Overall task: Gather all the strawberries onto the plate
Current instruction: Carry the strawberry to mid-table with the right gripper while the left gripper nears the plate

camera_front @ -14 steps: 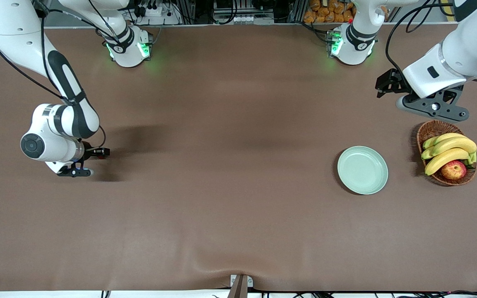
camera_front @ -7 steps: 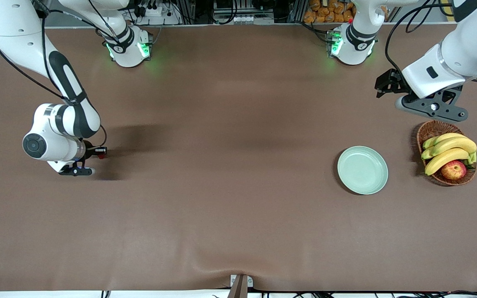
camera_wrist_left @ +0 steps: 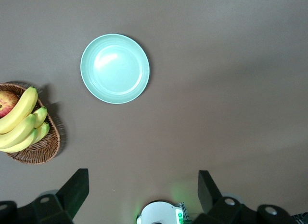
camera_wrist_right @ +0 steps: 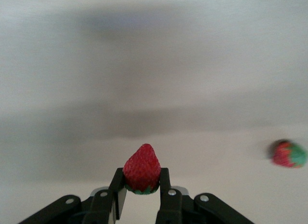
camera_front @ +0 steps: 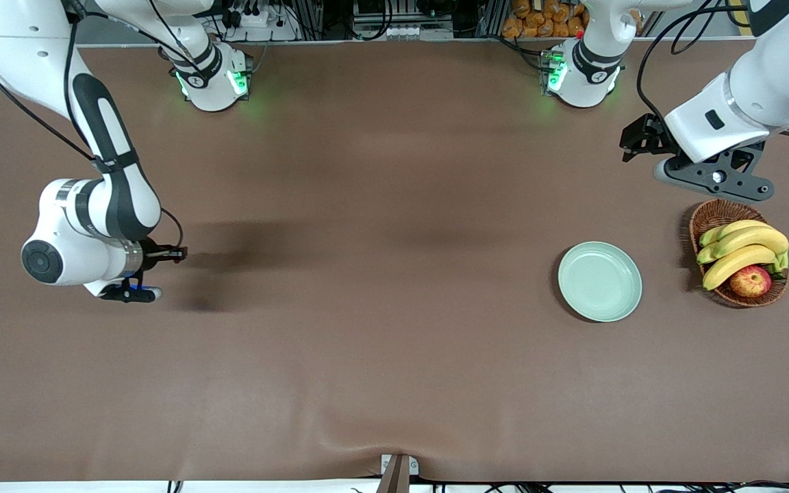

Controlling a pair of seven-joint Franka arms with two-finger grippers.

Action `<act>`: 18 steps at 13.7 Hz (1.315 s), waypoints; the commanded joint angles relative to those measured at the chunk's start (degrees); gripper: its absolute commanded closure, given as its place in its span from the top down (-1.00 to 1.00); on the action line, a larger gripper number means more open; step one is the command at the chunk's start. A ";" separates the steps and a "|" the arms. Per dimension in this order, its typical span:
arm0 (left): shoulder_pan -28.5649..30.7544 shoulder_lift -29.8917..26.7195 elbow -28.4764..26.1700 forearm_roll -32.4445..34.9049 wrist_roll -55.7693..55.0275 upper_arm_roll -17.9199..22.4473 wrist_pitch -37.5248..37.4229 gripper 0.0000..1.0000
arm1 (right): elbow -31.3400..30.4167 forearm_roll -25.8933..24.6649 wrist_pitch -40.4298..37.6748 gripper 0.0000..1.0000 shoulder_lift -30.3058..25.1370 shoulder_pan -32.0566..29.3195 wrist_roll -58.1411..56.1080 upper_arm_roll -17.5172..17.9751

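1. your right hand (camera_wrist_right: 140, 197) is closed on one small red strawberry with a green top (camera_wrist_right: 142, 169). in the right wrist view the two black fingers (camera_wrist_right: 117, 195) press the berry on both sides, near its green end, and the pointed tip stands out free past them.
2. i judge this hold is good for carrying: the grip is at the widest part, so the berry should not slip out easily.
3. this hand is low over the brown desk (camera_front: 367, 308), at the right arm's end of it. in the front view the berry itself is too small to be told for sure.
4. a second small red strawberry (camera_wrist_right: 288, 154) lies on the desk near this hand, blurred, with its green top to one side. a third berry i cannot find in any view.
5. the round pale mint-green plate (camera_front: 600, 281) has no berry in it. it is at the left arm's end of the desk, well apart from the held berry, so a long carry is ahead of you.
6. just beside the plate stands a brown wicker basket (camera_front: 709, 216) with yellow bananas (camera_front: 744, 248) and a red-yellow apple (camera_front: 750, 281). do not take the apple.
7. your left hand (camera_wrist_left: 139, 195) waits wide open, holding nothing, up in the air over the desk near the basket.
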 commanded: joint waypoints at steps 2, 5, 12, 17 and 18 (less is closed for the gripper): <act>0.02 -0.29 0.15 -1.02 -0.91 -0.07 -0.05 1.00 | 1.28 6.03 -0.95 -1.00 -0.60 7.76 12.15 -0.29; 0.10 -0.21 0.15 -1.01 -0.91 -0.07 -0.05 1.00 | 5.58 9.74 -0.34 -1.00 0.19 17.86 28.04 -0.37; -0.16 0.76 0.15 -1.19 -1.00 -0.16 0.12 1.00 | 10.86 16.51 13.79 -1.00 8.61 37.30 53.64 -0.37; -3.84 4.27 0.33 -1.72 -8.62 -0.34 4.59 1.00 | 10.95 16.60 21.20 -1.00 13.03 44.52 62.45 -0.37; -4.63 4.97 0.33 -1.80 -10.21 -0.34 5.82 1.00 | 10.87 16.51 21.20 -1.00 13.20 45.23 62.99 -0.37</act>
